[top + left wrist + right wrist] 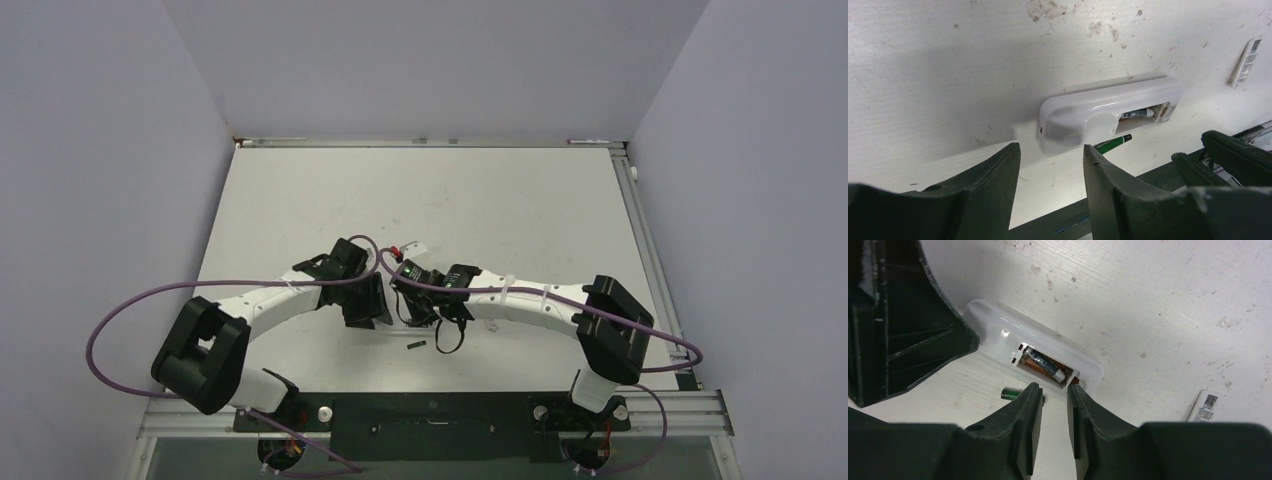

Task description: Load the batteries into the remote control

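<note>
One battery (1045,365) is seated in the remote control (993,330) | second battery (1009,393) lies loose beside it | left gripper (1052,150) and right gripper (1053,387) parted, empty | pickup judged needed next

1 batt (1047,367) in remote (998,327) slot, other batt (1113,144) beside.

Soft, even overhead light keeps every view bright, washing the scuffed white tabletop (480,200) pale. The glossy white plastic remote control (1073,117) shows small glare spots and a faint shadow; wrist-view foregrounds blur slightly.
</note>
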Controlling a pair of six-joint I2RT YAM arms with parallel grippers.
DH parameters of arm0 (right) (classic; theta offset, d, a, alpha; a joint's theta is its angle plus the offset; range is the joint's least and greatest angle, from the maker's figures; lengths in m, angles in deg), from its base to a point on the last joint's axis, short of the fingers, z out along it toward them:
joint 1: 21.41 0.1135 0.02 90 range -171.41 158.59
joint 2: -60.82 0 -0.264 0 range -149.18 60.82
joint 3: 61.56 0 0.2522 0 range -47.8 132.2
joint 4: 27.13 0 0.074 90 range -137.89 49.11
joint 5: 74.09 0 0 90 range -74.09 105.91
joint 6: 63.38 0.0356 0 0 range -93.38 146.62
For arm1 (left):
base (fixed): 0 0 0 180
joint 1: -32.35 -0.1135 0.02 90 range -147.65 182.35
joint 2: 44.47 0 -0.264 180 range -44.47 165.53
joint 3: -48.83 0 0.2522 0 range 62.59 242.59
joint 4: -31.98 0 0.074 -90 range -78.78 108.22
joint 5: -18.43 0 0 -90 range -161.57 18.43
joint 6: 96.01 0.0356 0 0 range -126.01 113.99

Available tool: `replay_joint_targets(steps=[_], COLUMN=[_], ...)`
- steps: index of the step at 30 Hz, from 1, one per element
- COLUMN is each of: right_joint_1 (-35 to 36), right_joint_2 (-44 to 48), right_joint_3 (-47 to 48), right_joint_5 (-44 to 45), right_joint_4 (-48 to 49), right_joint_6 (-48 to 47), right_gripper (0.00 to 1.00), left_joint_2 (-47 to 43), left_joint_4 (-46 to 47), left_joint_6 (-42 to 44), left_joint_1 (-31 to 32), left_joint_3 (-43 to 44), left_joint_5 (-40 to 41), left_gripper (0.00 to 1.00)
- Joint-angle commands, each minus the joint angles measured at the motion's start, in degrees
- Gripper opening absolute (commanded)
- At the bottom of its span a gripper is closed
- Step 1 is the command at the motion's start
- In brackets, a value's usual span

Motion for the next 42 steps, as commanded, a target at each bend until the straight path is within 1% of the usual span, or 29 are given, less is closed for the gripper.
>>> replay_joint_targets(steps=[1, 7, 13, 17, 26, 28, 31, 36, 37, 42], right_joint_1=[-1.3, -2.8, -3.4, -4.1, -4.5, -4.8, -4.8, -5.1, -5.1, -5.2], right_joint_2=[2.0, 2.0, 1.0, 0.3, 0.3, 0.4, 1.9, 5.7, 7.3, 8.6], right_joint_3=[-1.5, -2.4, -2.5, -2.6, -3.3, -3.9, -5.2, -8.2, -9.5, -10.8], right_joint_5=[1.6, 0.4, -1.7, -2.6, -5.0, -6.0, -6.4, -7.3, -8.3, -9.9], right_joint_4=[1.7, 3.6, 5.4, 6.2, 7.3, 7.9, 8.5, 9.4, 10.3, 10.5], right_joint_6=[-0.7, -2.1, -3.0, -3.4, -4.4, -4.6, -5.0, -7.5, -9.4, -14.1], right_gripper=[0.27, 0.27, 0.27, 0.27, 0.27, 0.3, 0.41, 0.53, 0.56, 0.59], left_joint_2=[-3.4, -6.6, -8.8, -8.8, -8.1, -8.0, -8.0, -8.1, -8.4, -10.0], left_joint_4=[-2.4, -3.9, -2.9, -1.3, 1.0, 1.5, 1.5, 1.4, 1.2, -0.5], left_joint_6=[-0.4, -1.9, -4.4, -6.4, -8.6, -8.7, -8.6, -8.4, -8.1, -7.3], left_joint_1=[0.3, 0.9, 2.0, 3.4, 5.7, 5.8, 5.8, 5.8, 5.8, 5.6], left_joint_3=[1.6, 0.4, -2.0, -3.3, -4.5, -4.8, -4.9, -4.9, -4.8, -4.6], left_joint_5=[1.2, 0.6, -0.5, -1.5, -0.7, -0.4, 0.3, 1.0, 1.3, 2.7], left_gripper=[0.47, 0.51, 0.53, 0.54, 0.57, 0.58, 0.59, 0.61, 0.61, 0.66])
